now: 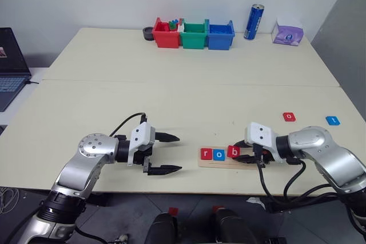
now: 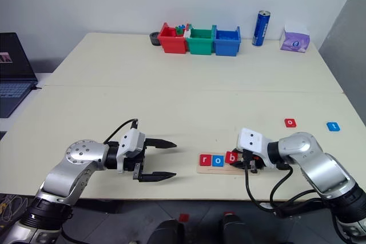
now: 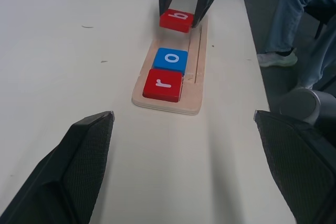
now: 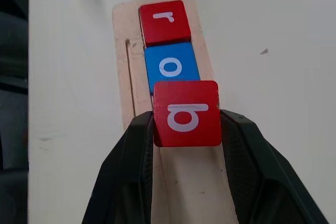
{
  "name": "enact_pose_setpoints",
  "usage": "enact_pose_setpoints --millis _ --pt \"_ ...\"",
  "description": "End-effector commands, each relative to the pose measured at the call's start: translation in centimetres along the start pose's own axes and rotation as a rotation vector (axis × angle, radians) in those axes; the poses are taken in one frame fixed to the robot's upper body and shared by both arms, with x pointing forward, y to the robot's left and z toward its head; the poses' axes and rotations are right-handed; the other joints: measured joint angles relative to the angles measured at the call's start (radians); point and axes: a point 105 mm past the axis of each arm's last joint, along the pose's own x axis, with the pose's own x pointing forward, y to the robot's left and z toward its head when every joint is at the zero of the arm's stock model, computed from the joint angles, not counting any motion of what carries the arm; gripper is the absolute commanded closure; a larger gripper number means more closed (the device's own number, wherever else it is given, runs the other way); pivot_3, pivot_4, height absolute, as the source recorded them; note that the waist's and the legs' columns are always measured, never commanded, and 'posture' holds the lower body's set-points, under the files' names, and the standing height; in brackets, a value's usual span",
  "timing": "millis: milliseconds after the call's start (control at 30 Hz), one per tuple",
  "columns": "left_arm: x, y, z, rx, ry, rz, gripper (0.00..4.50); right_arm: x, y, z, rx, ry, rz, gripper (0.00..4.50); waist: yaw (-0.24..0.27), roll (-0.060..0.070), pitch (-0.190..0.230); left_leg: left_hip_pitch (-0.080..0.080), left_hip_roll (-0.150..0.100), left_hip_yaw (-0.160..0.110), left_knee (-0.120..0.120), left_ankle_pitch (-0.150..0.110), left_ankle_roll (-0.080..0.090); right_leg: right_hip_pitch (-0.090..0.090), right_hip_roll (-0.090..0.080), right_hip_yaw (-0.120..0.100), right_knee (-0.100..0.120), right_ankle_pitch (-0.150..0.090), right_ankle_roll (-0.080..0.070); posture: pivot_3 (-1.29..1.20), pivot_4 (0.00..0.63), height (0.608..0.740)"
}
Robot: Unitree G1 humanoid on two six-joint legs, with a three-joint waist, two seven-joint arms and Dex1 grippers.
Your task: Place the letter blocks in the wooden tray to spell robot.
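The right gripper (image 4: 186, 121) pinches the red "b" block (image 4: 186, 113) just above the wooden tray (image 1: 245, 162) at lower centre-right, beside the blue "o" (image 1: 219, 154) and red "r" (image 1: 206, 153) already seated. The left gripper (image 1: 166, 154) hovers wide open at lower centre-left. A red "o" (image 1: 289, 116) and blue "t" (image 1: 333, 120) lie at right.

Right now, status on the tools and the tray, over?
Left tool open, idle. Right tool shut on red b over tray. Red r, blue o seated. Red o, blue t loose on table. Nothing blocking.
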Motion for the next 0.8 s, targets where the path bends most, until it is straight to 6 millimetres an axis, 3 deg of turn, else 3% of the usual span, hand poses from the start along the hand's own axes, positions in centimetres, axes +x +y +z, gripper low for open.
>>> enact_pose_setpoints --millis 33,800 --pt "-0.19 -0.04 0.45 0.037 -0.007 0.011 0.0 0.15 -0.02 0.43 -0.039 0.01 0.015 3.05 0.0 0.0 0.0 0.0 0.0 0.0 0.0 0.0 0.0 0.0 0.0 0.0 0.0 0.0 0.0 0.0 0.15 0.74" --pt "0.39 -0.23 0.46 0.041 -0.022 0.002 0.0 0.47 -0.58 0.14 -0.059 0.041 0.015 3.05 0.0 0.0 0.0 0.0 0.0 0.0 0.0 0.0 0.0 0.0 0.0 0.0 0.0 0.001 -0.001 0.0 0.15 0.74"
